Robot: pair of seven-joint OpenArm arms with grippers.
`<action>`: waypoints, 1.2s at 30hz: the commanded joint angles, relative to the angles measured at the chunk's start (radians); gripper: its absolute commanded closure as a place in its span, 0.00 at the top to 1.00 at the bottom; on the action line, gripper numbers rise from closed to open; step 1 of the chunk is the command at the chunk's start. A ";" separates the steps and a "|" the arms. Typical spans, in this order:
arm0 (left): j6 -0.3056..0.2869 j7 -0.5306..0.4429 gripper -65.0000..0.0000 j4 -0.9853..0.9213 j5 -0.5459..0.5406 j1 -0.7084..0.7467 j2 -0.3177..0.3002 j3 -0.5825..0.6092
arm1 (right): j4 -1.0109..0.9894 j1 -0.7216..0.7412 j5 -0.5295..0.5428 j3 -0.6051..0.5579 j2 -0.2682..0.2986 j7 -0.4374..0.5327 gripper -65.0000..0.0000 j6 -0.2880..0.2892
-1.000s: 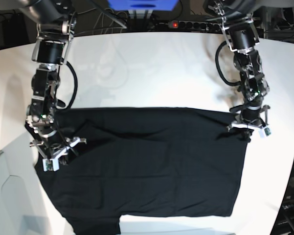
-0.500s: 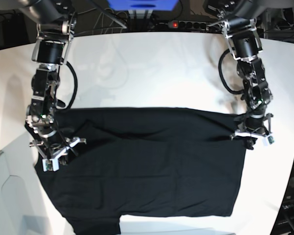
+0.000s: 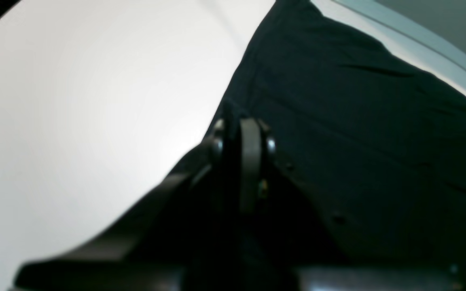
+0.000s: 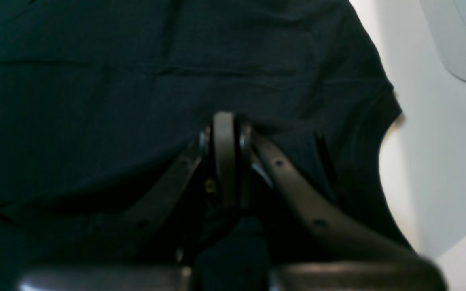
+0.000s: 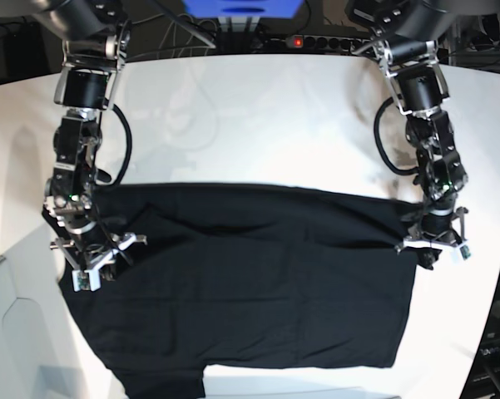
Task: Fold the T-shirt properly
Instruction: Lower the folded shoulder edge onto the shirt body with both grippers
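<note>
Black T-shirt (image 5: pixel 250 283) spread flat across the lower half of the base view, plain side up, on a white table (image 5: pixel 258 116); no print or tag visible. Top edge running from left of centre to the right, slightly bowed and puckered toward the right end.

Left gripper (image 5: pixel 433 246) at centre right of the base view, sitting on the shirt's upper right corner. In the left wrist view, fingers pressed together with dark cloth bunched at the tips (image 3: pixel 246 133): looks like a pinch on the shirt's edge, table showing just beside it to the left.

Right gripper (image 5: pixel 93 259) at centre left of the base view, over the shirt's left side. In the right wrist view, fingers closed tight, cloth gathered at the tips (image 4: pixel 225 121), sleeve edge off to the right of the frame.

Likely step: carrying one edge over for a fold. To do it well:
- Lift both ends together, at matching height, keeping the edge taut between them.
- Check for a full pinch through the layers meant to move, not just a surface ruck.
- Travel slowly and in parallel, avoiding drag wrinkles.
- Lay edge onto edge squarely before letting go.
</note>
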 commanded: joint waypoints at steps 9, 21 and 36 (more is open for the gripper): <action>-0.005 -0.031 0.08 -0.121 -0.003 -0.102 -0.020 -0.003 | 0.024 0.043 0.010 0.004 0.008 0.027 0.00 0.009; -0.005 -0.033 0.08 -0.229 -0.003 -0.146 -0.020 -0.008 | 0.024 0.043 0.012 0.067 0.008 0.027 0.00 0.008; -0.005 -0.033 0.08 -0.230 -0.003 -0.122 -0.019 -0.008 | 0.014 0.063 0.012 0.067 0.002 0.027 0.00 0.008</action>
